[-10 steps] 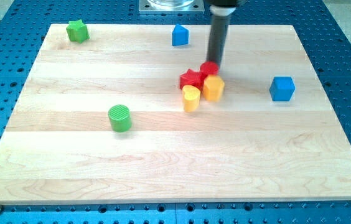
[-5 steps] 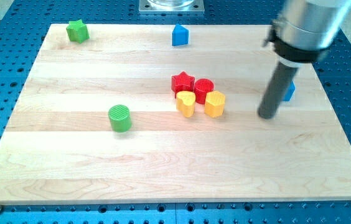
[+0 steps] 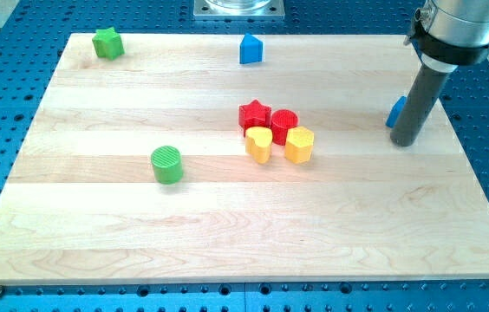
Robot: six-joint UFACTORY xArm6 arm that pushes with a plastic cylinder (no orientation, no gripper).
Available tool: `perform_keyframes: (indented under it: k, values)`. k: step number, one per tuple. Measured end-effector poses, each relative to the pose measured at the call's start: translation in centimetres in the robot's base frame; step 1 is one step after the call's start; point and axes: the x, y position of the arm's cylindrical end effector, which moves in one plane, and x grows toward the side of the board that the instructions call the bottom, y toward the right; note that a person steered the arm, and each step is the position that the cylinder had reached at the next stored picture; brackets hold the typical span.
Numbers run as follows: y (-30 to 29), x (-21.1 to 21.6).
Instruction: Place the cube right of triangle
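The blue cube (image 3: 394,113) sits near the board's right edge, mostly hidden behind my rod; only a sliver of its left side shows. My tip (image 3: 406,142) rests on the board just below and in front of the cube, apparently touching it. The blue triangle-topped block (image 3: 251,48) stands at the view's top centre, far to the upper left of the cube and the tip.
A cluster in the middle holds a red star (image 3: 254,114), a red cylinder (image 3: 284,125), a yellow heart (image 3: 259,144) and a yellow hexagon (image 3: 299,144). A green cylinder (image 3: 167,164) is at the left. A green star (image 3: 107,42) is at the top left corner.
My tip left the red and yellow cluster after nudging it left and down, swept right across the board, then moved up right to stand in front of the blue cube.
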Motion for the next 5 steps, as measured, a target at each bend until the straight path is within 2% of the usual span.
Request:
perform_keyframes:
  k: [1, 2, 4, 5]
  values:
    - [0.9, 0.3]
    - [1.8, -2.4]
    - [0.0, -13.2]
    - [-1.3, -15.7]
